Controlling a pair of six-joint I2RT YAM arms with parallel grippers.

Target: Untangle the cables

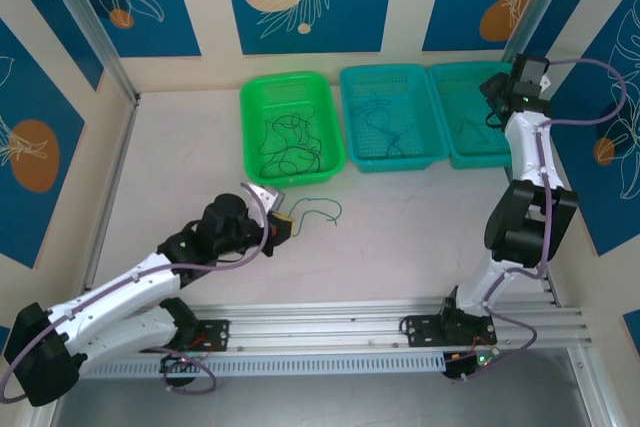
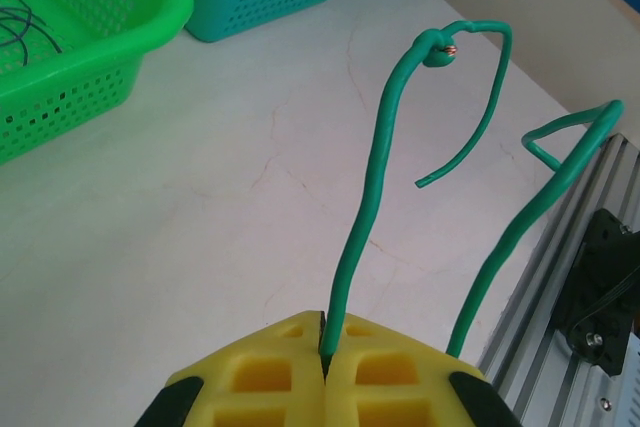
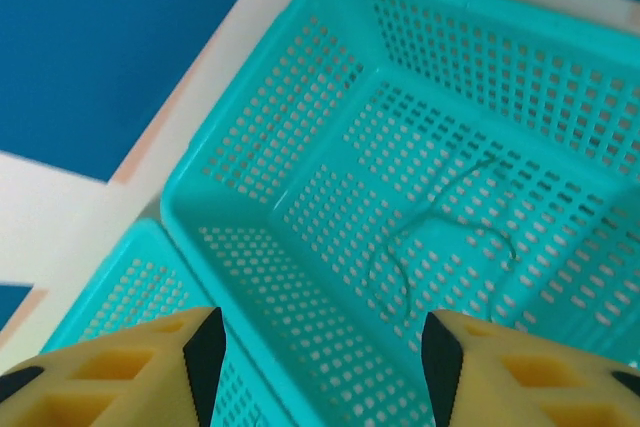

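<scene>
One green cable (image 2: 370, 207) is curling over the worktop (image 2: 200, 247) near the green basket (image 2: 100, 67), the left claw (image 2: 323, 367) pinching it at the pad tips; so thin a hold is risking a slip. The right claw (image 3: 320, 347) is hanging wide over a teal basket (image 3: 250, 177).

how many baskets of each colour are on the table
green basket: 1
teal baskets: 2
total: 3
</scene>
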